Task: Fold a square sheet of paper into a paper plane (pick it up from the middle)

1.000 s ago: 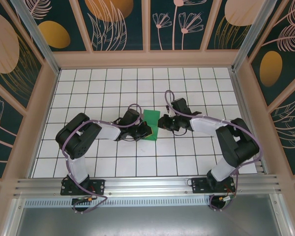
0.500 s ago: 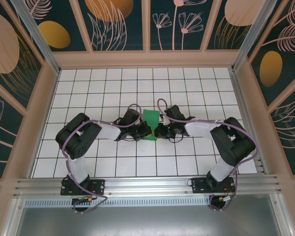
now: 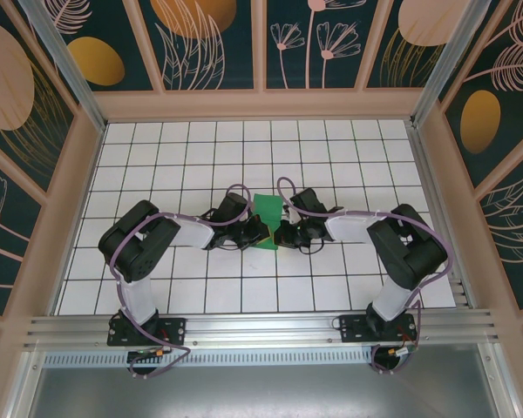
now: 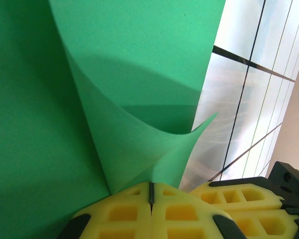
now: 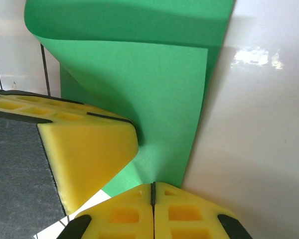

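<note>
Paper: the square sheet of paper [image 3: 267, 214], plain green, sits mid-way across the white gridded surface [image 3: 200, 287], right between the two arms. It is lifted and curled, not lying flat.
Paper up close, left wrist view: the sheet [image 4: 139, 69] bends into a smooth curved fold that narrows down to the gripper's tips. One pointed corner sticks out to the side over the tiles.
Paper up close, right wrist view: the sheet [image 5: 159, 99] turns over at the top, one layer lying over another, with its straight edge running down the white surface.
Left gripper: the left gripper [image 3: 260, 233] comes in from the left, its jaws closed and pinching the narrow end of the fold between yellow pads [image 4: 119, 214].
Right gripper: the right gripper [image 3: 280, 233] comes in from the right, its jaws pressed together on the lower edge of the paper.
Spacing: the two grippers are just beside each other at the near edge of the sheet. In the right wrist view, the left gripper's yellow finger presses against the green.
Arms: both are bent at the elbow and reach inward.
</note>
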Available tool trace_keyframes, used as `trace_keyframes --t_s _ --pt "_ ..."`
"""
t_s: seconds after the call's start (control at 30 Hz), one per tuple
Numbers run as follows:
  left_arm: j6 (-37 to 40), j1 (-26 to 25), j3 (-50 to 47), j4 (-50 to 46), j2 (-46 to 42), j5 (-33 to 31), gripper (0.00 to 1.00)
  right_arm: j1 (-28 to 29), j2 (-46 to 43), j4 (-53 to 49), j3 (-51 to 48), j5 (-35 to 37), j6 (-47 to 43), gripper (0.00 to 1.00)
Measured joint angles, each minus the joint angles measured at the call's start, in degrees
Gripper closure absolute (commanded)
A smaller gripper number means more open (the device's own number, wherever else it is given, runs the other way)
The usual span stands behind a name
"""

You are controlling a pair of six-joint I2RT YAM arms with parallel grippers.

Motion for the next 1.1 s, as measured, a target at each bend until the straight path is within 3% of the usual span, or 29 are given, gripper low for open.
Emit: trace_keyframes --t_s 1.1 --pt "-0.4 0.0 -0.3 0.6 0.0 -0.1 1.0 0.9 -0.7 0.3 -0.8 -1.1 -0.2 0.92"
